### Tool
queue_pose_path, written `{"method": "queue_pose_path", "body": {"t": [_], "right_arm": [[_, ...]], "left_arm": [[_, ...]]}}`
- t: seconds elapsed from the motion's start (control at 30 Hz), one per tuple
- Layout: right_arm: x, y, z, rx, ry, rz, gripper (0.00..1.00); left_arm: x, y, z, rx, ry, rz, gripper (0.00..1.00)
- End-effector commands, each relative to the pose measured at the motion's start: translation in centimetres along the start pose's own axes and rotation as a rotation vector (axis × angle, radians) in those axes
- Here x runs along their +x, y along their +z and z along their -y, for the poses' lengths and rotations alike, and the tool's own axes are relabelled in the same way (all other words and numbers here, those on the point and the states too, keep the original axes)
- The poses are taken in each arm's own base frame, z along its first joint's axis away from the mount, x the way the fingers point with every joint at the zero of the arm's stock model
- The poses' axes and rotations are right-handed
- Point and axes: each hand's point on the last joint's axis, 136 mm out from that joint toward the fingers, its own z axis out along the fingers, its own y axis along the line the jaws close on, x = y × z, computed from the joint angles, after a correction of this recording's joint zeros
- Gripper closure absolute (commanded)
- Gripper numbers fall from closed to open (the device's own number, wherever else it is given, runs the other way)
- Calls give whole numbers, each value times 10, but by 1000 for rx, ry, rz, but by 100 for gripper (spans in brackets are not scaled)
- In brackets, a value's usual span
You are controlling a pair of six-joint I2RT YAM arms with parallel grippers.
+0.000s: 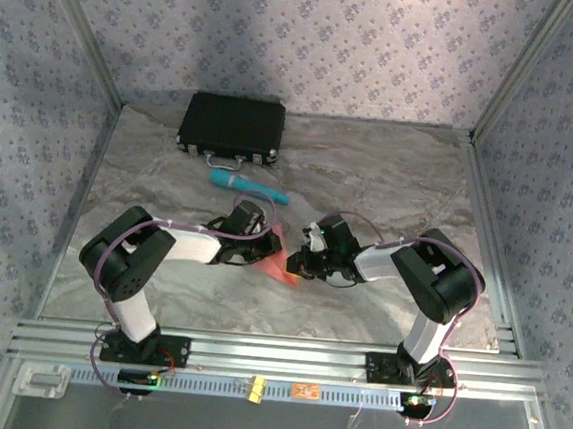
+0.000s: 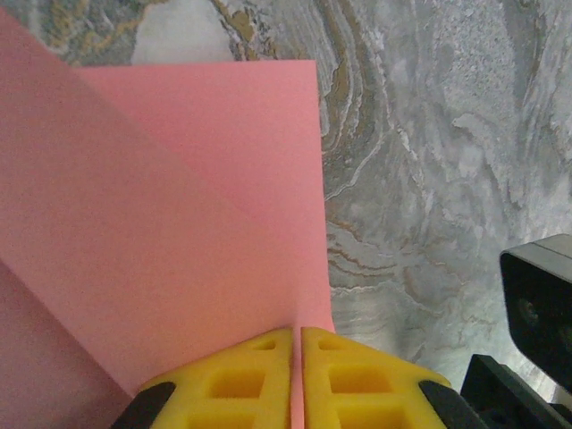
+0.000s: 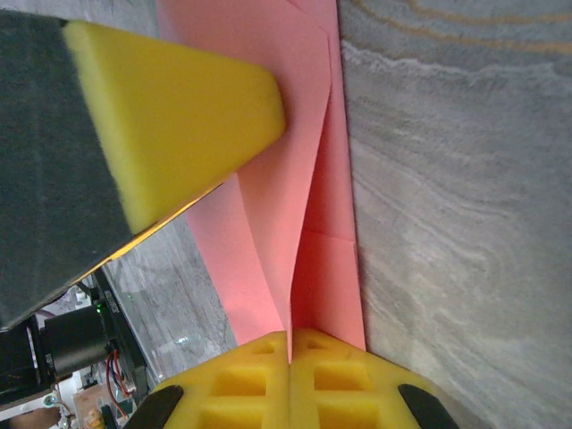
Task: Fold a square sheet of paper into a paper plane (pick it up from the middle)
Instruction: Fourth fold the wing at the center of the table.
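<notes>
Pink paper point(image 2: 179, 223) in left gripper point(image 2: 297, 334), right gripper point(image 3: 290, 338)

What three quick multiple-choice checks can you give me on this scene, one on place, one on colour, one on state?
1. Where does the teal cylinder lie?
A. Just beside the black case, on its handle side
B. On top of the case
C. Down by the arm bases

2. What colour is the paper?
A. White
B. Salmon pink
C. Teal

3. How is the left claw?
A. Wide open above the paper
B. Shut on the cylinder
C. Shut on the paper's edge

Answers:
1 A: the top view shows it lying just in front of the case's handle.
2 B: both wrist views show a pink creased sheet.
3 C: the left wrist view shows its yellow fingers pressed together with the pink sheet between them.
</notes>
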Motion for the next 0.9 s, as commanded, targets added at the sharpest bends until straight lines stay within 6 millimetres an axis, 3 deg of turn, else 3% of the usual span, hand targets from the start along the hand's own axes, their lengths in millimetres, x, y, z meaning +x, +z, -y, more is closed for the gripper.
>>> {"method": "queue_pose_path", "body": {"t": [0.0,0.3,0.87], "right_arm": [[23,1,43,145,107,-61,98],[27,-8,27,117,65,-83,92],[41,-17,27,131,41,-132,84]], "left_arm": [[7,5,-7,-25,13,-43,90],[9,4,-21,-58,2,-45,91],[11,9,-25,-62,-2,-58,91]]}}
